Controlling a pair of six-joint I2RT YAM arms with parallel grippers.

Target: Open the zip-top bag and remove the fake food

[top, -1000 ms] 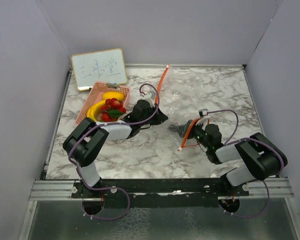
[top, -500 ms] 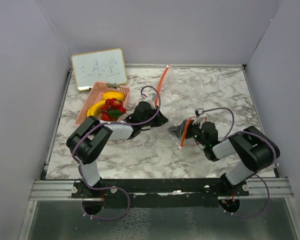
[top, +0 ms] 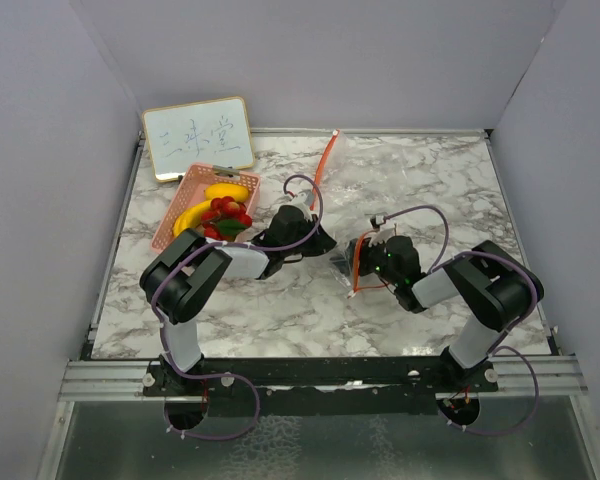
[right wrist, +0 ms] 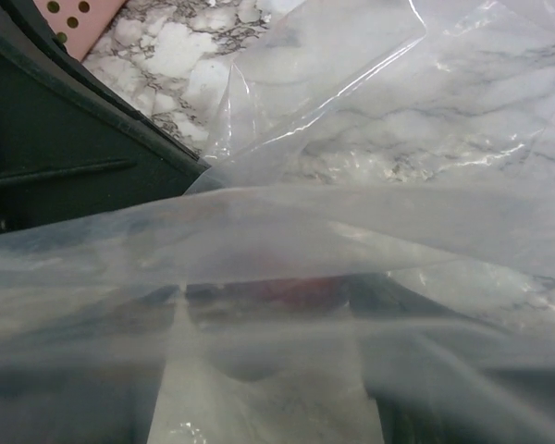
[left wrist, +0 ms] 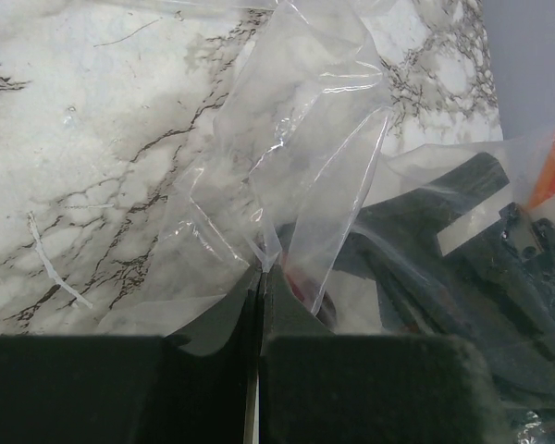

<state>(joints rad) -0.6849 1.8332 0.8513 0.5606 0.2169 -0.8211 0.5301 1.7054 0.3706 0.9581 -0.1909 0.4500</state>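
Where the marble-veined desk [top: 430,180] meets its far-left corner, a small whiteboard [top: 198,138] with a pale wooden frame leans beside a pink plastic basket [top: 172,222] with perforated walls. The fake food [top: 220,210] lies heaped in that basket: a curved, glossy yellow banana, a knobbly red berry cluster and a green bit. To the right of the basket, my left end effector [left wrist: 260,277] has its flat dark fingers pressed together, pinching a fold of the zip-top bag [left wrist: 296,120]. The bag is thin, clear, crinkled film that rises in creased peaks off the stone. Its orange zip strip [top: 325,160] runs as a stiff narrow band toward the back of the desk. A blurred reddish patch shows through the plastic, and I cannot tell what it is. Further right, my right end effector [top: 348,264] sits under a draped sheet of the same film. Through it the fingers appear as two dim dark shapes standing apart, with nothing clamped between them.
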